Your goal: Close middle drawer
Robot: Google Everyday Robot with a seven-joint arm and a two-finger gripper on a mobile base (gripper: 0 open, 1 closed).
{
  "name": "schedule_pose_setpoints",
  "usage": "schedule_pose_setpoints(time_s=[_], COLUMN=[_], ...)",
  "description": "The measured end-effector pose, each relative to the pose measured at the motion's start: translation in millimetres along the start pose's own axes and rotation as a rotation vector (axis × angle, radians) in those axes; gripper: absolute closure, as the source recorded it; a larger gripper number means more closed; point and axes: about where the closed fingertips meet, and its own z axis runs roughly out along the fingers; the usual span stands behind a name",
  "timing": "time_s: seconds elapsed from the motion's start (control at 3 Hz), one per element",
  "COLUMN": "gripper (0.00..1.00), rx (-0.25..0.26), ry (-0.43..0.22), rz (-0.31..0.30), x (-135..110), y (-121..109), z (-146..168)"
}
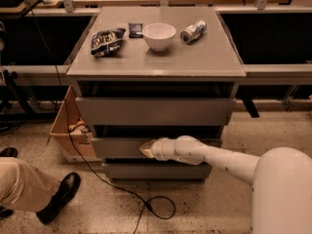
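Note:
The middle drawer [116, 148] is the mid-sized grey front of the cabinet [156, 62], below the tall top front [156, 112] and above the narrow bottom front [156, 171]. It stands out only slightly from the cabinet, with a dark gap above it. My gripper [146, 149] is at the end of the white arm [219, 157], which reaches in from the lower right. The tip rests against the middle drawer's front panel, a little left of its centre.
On the cabinet top lie a chip bag [107, 40], a white bowl [159, 35], a can [193, 31] and a small dark packet [135, 29]. A cardboard box [66, 126] stands left of the cabinet. A cable [117, 189] crosses the floor. A person's leg and shoe [58, 196] are at lower left.

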Motion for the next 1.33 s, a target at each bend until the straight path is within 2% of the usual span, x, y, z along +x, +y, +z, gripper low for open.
schedule_pose_setpoints(time_s=[0.67,1.0,1.33], gripper=[1.00,1.00,1.00], rx=[-0.051,-0.123,-0.145], ry=[0.016,0.032,0.095], rz=[-0.017,-0.035,-0.058], x=[24,54,79], y=[29,54,58], z=[-18,-86,-149])
